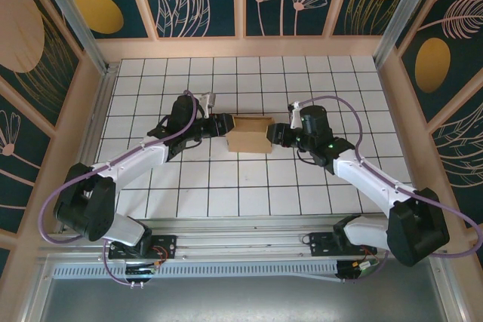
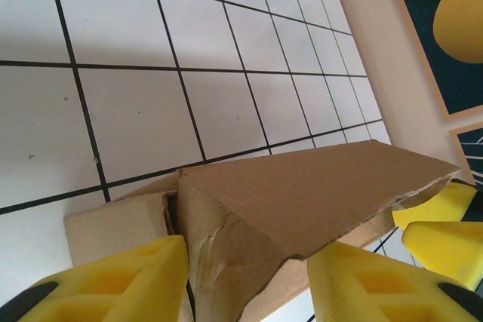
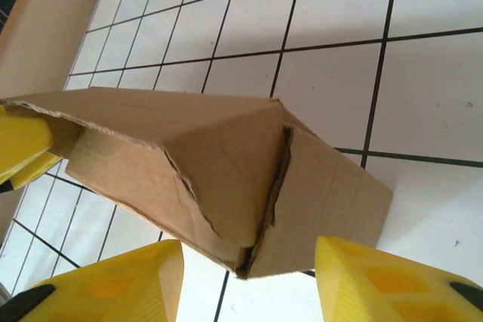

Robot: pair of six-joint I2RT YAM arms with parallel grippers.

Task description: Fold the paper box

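the box (image 1: 249, 135) sits near the middle of the counter (image 1: 226, 194), well away from every edge and partly folded, with its walls up and a top flap leaning over. its long axis runs left to right, along the line from one arm to the other, so each end of it faces a tool.

the left tool (image 1: 224, 125) is at the box's left end and the right tool (image 1: 276, 134) at its right end, so the box lies straight ahead of both, and neither arm is clearly nearer.

in the left wrist view the yellow fingers (image 2: 113, 284) stand moderately apart around a creased corner wall. they are very near the card, but i read it as not pinched. in the right wrist view the fingers (image 3: 400, 284) are about as wide, and bare tile shows on both sides of the corner seam, so that tool holds nothing.

the top flap looks loose and its seams gape, so the fold is unfinished. the coming move probably turns on each tool pressing inward along that axis, or taking a new hold on an end wall.
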